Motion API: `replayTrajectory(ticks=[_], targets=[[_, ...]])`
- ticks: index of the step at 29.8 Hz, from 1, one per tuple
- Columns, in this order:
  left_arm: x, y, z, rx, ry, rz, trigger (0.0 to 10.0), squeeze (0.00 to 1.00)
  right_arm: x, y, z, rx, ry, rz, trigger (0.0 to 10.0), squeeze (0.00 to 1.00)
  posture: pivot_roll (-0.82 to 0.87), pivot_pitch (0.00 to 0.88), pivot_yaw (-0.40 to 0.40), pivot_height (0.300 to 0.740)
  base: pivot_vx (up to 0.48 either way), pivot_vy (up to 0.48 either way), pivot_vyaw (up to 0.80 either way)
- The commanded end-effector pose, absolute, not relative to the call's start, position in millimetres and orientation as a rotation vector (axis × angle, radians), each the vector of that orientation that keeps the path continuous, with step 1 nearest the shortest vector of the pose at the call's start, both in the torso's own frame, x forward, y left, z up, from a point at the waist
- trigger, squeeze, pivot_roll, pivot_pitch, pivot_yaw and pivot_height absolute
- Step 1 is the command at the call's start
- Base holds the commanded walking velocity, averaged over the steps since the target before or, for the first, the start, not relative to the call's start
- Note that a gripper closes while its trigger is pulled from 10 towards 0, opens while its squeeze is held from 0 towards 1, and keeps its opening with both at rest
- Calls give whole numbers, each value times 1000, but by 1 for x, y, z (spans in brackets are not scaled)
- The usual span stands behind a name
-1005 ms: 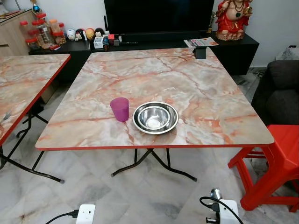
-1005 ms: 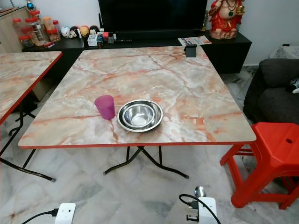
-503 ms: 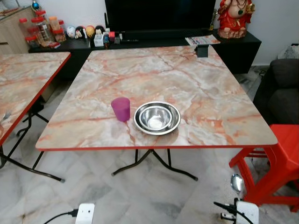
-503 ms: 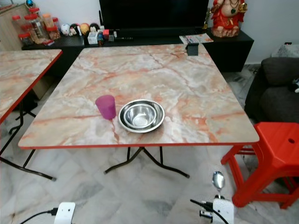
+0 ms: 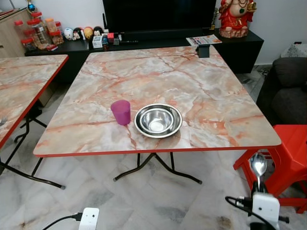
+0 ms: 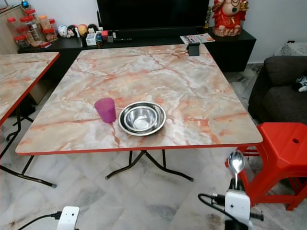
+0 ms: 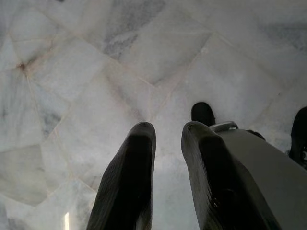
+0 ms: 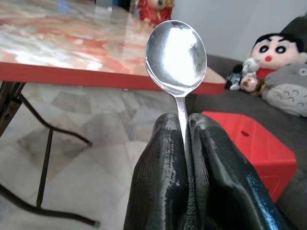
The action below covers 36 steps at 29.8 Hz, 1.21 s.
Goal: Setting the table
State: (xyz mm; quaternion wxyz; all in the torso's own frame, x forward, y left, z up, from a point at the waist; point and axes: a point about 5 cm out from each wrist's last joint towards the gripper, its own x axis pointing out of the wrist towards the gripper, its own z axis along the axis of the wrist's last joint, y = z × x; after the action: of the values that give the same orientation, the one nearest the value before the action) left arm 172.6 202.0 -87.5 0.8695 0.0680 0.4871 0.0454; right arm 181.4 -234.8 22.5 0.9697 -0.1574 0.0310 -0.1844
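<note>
Two fingers of right gripper (image 8: 184, 143) pinch spoon (image 8: 176, 55) lower right, red stool (image 5: 292, 153) beside; left gripper (image 7: 165, 158) approx. slightly parted.

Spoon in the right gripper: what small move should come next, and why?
Probably carry it up and forward over the table edge, toward the steel bowl. The right gripper pinches the spoon by its handle, bowl end up, around tabletop height and short of the bowl and purple cup.
</note>
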Motion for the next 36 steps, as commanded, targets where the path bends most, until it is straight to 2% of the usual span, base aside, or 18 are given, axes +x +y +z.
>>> replayTrajectory(ticks=[1, 2, 6, 11, 15, 24, 36], targets=[[173, 201, -88, 145, 1020, 92, 10000, 0, 210, -228, 44, -310, 4, -315, 10000, 0, -138, 0, 40, 740, 0, 0, 0], [173, 201, -88, 139, 1019, 97, 10000, 0, 227, -224, 50, -314, 12, -281, 10000, 0, -138, 0, 40, 740, 0, 0, 0], [173, 200, -88, 136, 1019, 98, 10000, 0, 242, -218, 58, -274, -18, -252, 10000, 0, -134, 0, 38, 740, 0, 0, 0], [175, 198, -87, 128, 1013, 103, 10000, 0, 284, -202, 78, -235, -32, -204, 10000, 0, -123, 0, 35, 740, 0, 0, 0], [177, 199, -86, 118, 1006, 115, 10000, 0, 314, -181, 98, -109, -46, -139, 10000, 0, -111, 0, 31, 740, 0, 0, 0], [179, 202, -85, 109, 1000, 131, 10000, 0, 344, -157, 108, -42, 9, -91, 10000, 0, -92, 0, 30, 740, 0, 0, 0], [174, 206, -86, 110, 1005, 134, 10000, 0, 372, -166, 117, -59, 102, -128, 10000, 0, -74, 0, 32, 740, 0, 0, 0]])
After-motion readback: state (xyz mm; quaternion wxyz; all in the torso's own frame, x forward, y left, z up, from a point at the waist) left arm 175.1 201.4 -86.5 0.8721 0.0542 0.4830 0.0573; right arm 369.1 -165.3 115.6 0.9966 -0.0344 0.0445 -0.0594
